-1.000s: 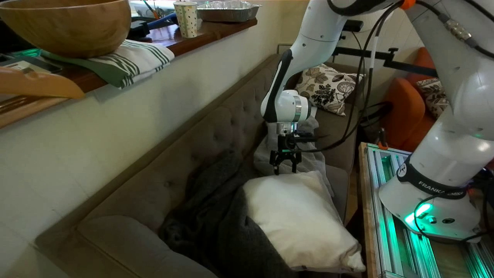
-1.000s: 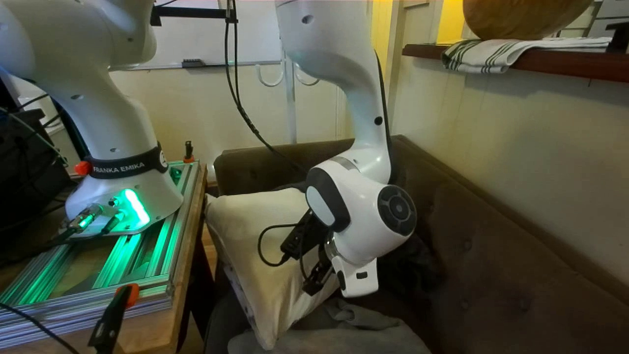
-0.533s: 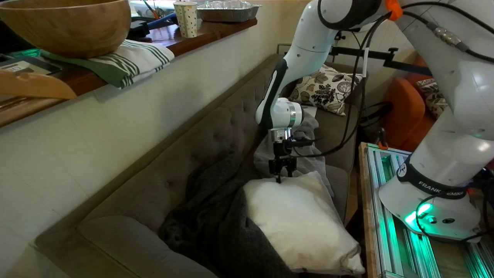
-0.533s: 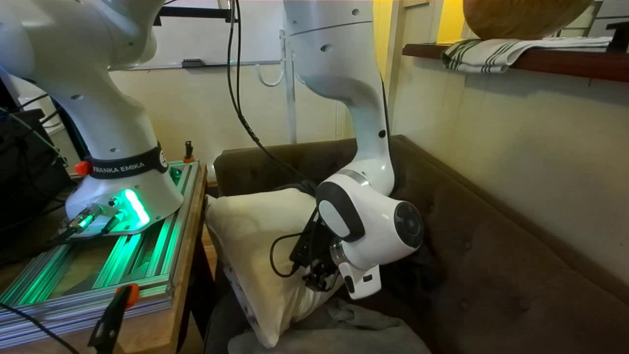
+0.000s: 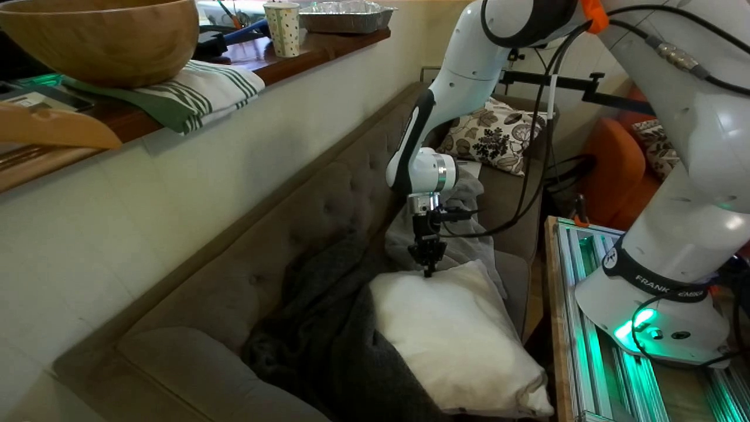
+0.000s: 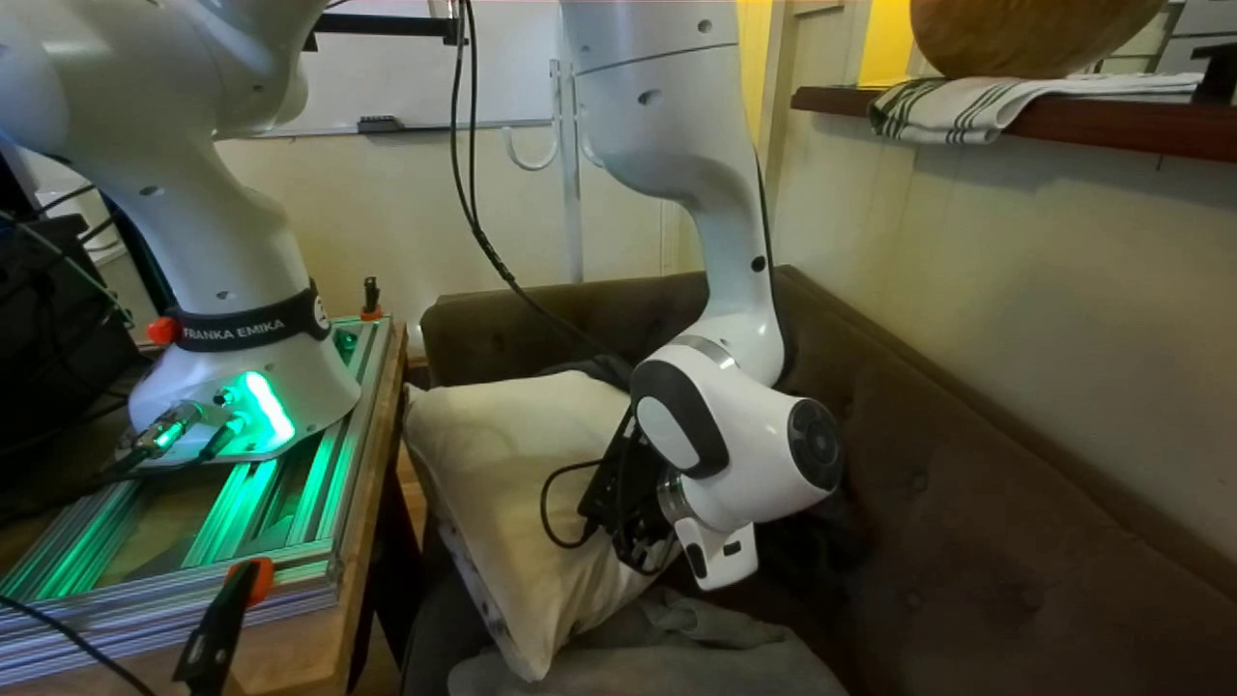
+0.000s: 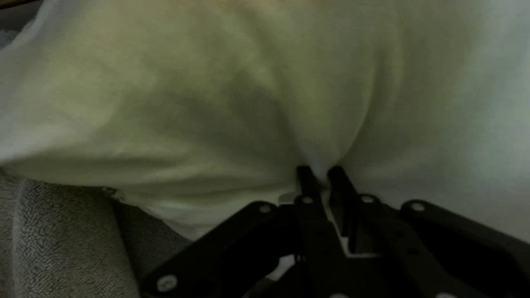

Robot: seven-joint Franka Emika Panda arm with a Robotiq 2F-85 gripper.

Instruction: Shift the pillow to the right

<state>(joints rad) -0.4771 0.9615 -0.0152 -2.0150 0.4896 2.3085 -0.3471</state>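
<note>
The off-white pillow (image 5: 457, 340) lies on the sofa, partly against the dark grey blanket; in an exterior view the pillow (image 6: 512, 464) leans with one corner pointing down at the front. My gripper (image 5: 429, 273) points down at the pillow's upper edge, on the side nearer the backrest. In the wrist view the pillow (image 7: 198, 103) fills most of the picture. A fold of its cloth runs into the narrow gap of the gripper (image 7: 319, 170), pinched between the two black fingertips, and creases spread out from there. How deep the pinch goes is hidden.
The dark grey blanket (image 5: 340, 346) is bunched beside the pillow, and a lighter grey blanket (image 6: 667, 667) lies near its lower corner. The sofa backrest (image 6: 966, 541) runs along the wall. A leaf-print cushion (image 5: 495, 138) sits farther off. The robot's table (image 5: 562, 328) borders the sofa.
My gripper has come down onto the pillow's edge, shifting slightly toward the backrest, and its fingers have gone from apart to together on the cloth. The pillow has hardly moved.
</note>
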